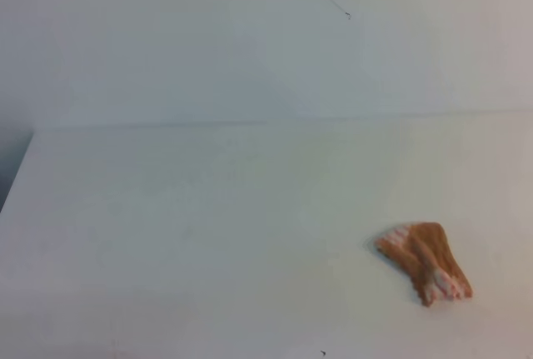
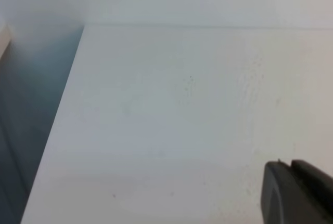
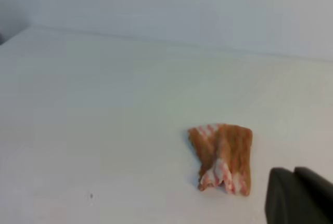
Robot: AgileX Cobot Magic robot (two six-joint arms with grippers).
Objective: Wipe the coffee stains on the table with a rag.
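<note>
My right gripper: clenched, holding nothing | small orange-brown rag with pinkish-white striped edges: crumpled on the plain white table, right side, just beside my right gripper | my left gripper: fingers together, grasping nothing

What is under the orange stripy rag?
The rag lies crumpled on the white table, and bare tabletop shows all around it. No coffee stain shows anywhere in these views. Whatever lies directly beneath the cloth is covered, so that cannot be seen.

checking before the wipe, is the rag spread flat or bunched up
Bunched up: the rag lies crumpled in folds on the table, striped edges gathered at one end.
</note>
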